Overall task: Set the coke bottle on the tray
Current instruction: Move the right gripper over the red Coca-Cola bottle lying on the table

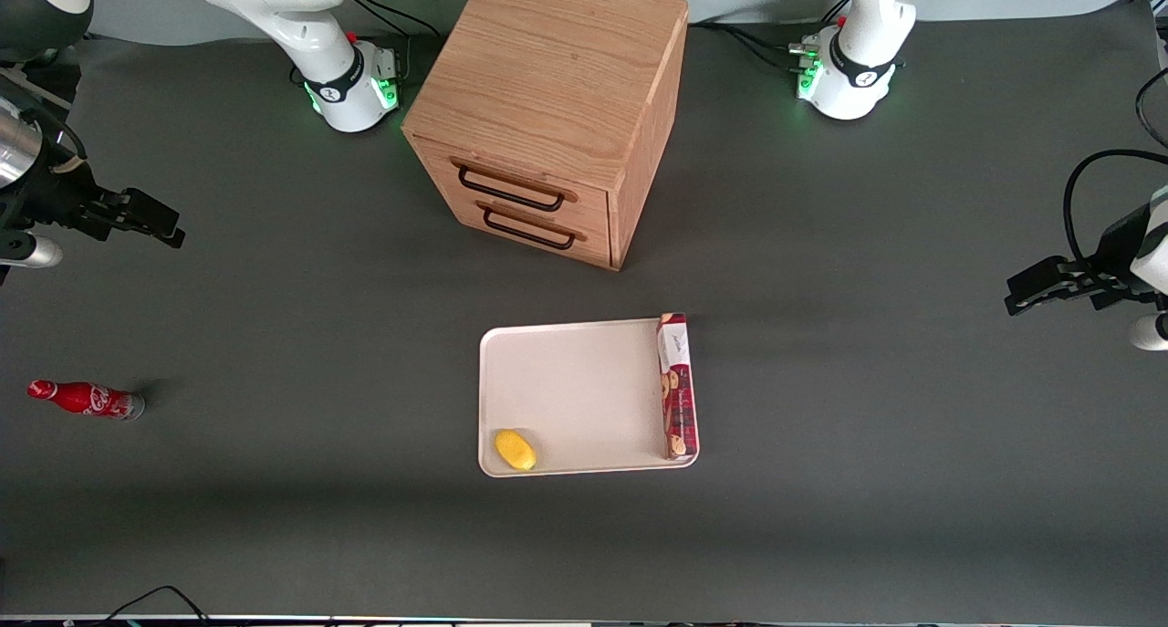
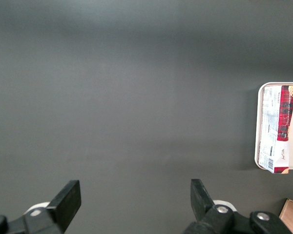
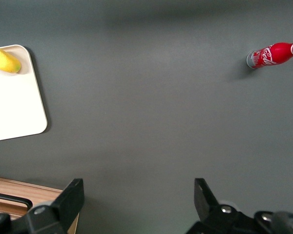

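The coke bottle is a small red bottle with white script. It stands upright on the dark table at the working arm's end, and it also shows in the right wrist view. The cream-white tray lies mid-table in front of the drawer cabinet, and its corner shows in the right wrist view. My right gripper is open and empty. It hangs above the table, farther from the front camera than the bottle and well apart from it. In the wrist view the gripper has only bare table between its fingers.
A yellow lemon lies in the tray's corner nearest the front camera. A long red cookie box lies along the tray's edge toward the parked arm. The wooden drawer cabinet stands farther from the front camera than the tray.
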Motion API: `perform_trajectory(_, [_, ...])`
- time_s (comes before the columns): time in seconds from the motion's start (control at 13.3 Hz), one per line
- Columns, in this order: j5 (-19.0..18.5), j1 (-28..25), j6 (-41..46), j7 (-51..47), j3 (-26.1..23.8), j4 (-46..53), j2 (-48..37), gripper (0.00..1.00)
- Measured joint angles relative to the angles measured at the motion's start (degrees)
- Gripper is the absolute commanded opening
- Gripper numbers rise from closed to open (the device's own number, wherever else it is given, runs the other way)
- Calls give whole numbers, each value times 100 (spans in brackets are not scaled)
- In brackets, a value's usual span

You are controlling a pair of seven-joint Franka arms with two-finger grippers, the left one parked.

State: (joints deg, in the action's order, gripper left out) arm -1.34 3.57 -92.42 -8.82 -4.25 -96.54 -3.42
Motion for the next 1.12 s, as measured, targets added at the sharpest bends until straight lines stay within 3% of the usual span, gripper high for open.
perform_trajectory(0.75, [-150, 36, 21, 19, -56, -25, 111, 100])
perform_trajectory(1.12, [-323, 912, 31, 1219, 0, -34, 74, 100])
